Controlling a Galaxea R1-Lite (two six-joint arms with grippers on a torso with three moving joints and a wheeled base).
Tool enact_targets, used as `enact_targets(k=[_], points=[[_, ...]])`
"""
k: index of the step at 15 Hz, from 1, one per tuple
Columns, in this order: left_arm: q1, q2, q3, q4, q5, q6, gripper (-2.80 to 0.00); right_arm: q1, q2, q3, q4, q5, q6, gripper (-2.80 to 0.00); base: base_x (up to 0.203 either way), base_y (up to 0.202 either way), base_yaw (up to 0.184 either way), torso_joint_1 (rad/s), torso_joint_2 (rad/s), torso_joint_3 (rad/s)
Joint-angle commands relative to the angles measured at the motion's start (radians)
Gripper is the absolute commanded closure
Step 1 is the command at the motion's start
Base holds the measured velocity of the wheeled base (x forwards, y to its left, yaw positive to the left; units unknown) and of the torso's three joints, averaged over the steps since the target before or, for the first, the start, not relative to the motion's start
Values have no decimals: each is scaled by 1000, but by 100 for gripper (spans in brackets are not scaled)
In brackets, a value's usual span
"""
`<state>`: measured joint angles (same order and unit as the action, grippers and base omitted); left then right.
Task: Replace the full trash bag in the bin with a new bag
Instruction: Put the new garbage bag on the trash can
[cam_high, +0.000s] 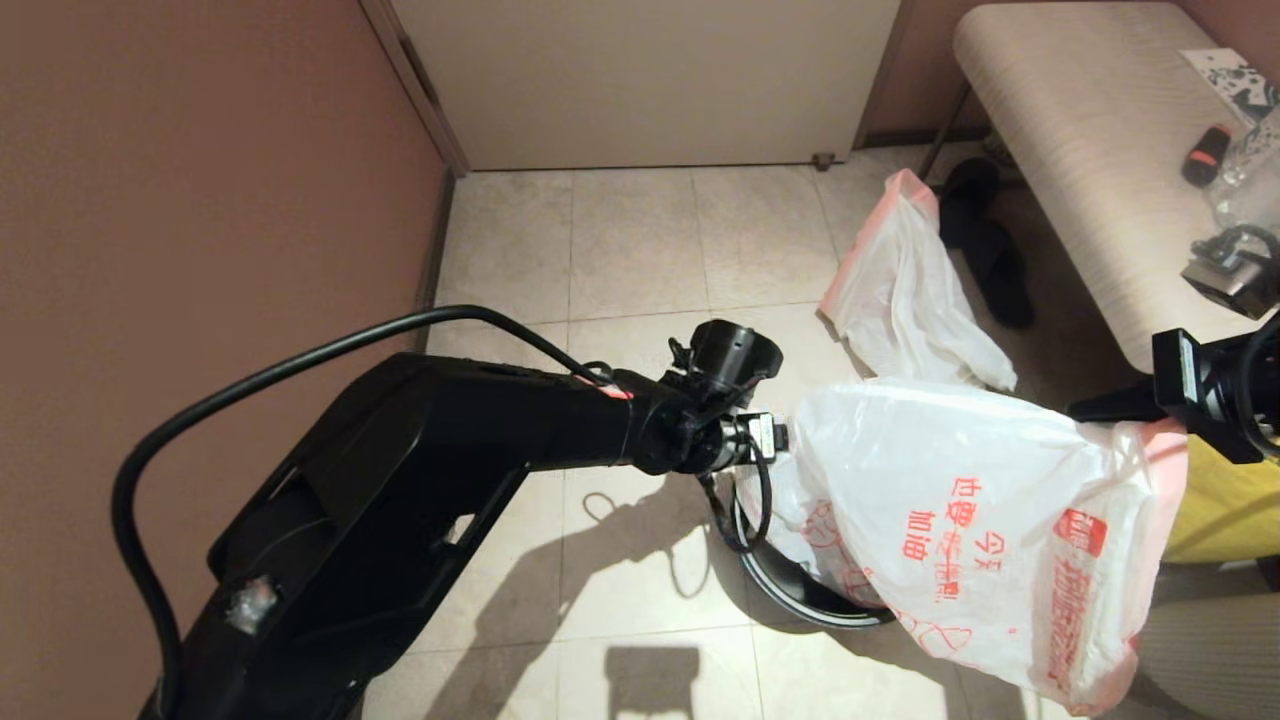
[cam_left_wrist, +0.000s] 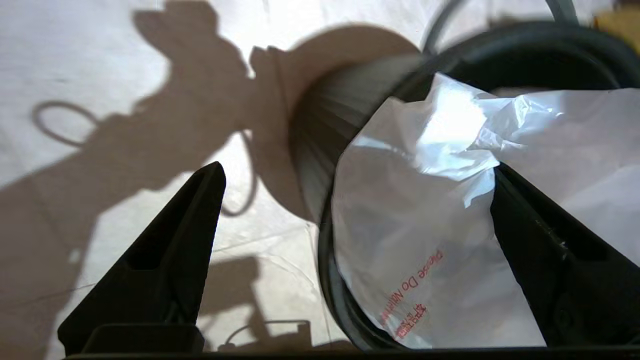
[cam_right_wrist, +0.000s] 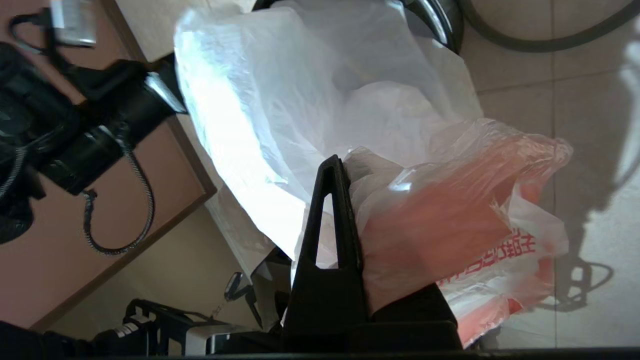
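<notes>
While the right end effector (cam_high: 1150, 425) pinches the pink rim of the new bag (cam_high: 960, 520) at the right of the head view, that thin, crinkled film with large red characters sags down toward the bin (cam_high: 800, 590), whose glossy black round wall shows as a curved sliver beneath it. Farther back, the full trash bag (cam_high: 905, 290), plain white with a pink edge, lies slumped on the pale floor tiles (cam_high: 630, 240). From the left wrist, the left end effector (cam_left_wrist: 357, 175) stands spread wide, its black wedge-shaped fingers (cam_left_wrist: 165, 250) straddling the bin's ribbed outer wall and rim, with wrinkled translucent plastic draped over the opening. From the right wrist, the clenched black fingers (cam_right_wrist: 330, 240) grip bunched, pink-tinted film.
</notes>
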<state>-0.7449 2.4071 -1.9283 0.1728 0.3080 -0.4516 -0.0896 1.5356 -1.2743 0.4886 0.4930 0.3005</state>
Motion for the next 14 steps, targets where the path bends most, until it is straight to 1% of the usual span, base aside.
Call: enact_targets(k=[1,3,4,6,7,8,10,12,13,14], points=[[14,-84,44,-2,51,-18,-280,-9,-11,3,8,2,0,0,0,0,0,0,0,0],[52,-173,160,-29,68,-31,-280,-9,-17,3,16,2,-9,0,0,0,0,0,0,0],[96,-189,201,-60,74,-30,-280,-9,-24,3,37,2,-9,0,0,0,0,0,0,0],[160,-157,216,-90,77,-36,-280,-9,-42,2,72,2,-12,0,0,0,0,0,0,0],[189,-137,218,-120,77,-38,0,-9,-48,3,86,1,-13,0,0,0,0,0,0,0],[201,-112,225,-155,77,-37,0,-9,-54,2,95,1,-19,0,0,0,0,0,0,0],[208,-53,213,-180,76,-33,0,-1,-58,1,111,1,-23,0,0,0,0,0,0,0],[202,24,133,-189,67,-33,0,17,-54,3,125,1,-24,0,0,0,0,0,0,0],[194,74,79,-215,50,-32,0,30,-52,3,125,1,-24,0,0,0,0,0,0,0],[185,117,25,-266,25,-30,0,43,-52,2,124,0,-24,0,0,0,0,0,0,0]])
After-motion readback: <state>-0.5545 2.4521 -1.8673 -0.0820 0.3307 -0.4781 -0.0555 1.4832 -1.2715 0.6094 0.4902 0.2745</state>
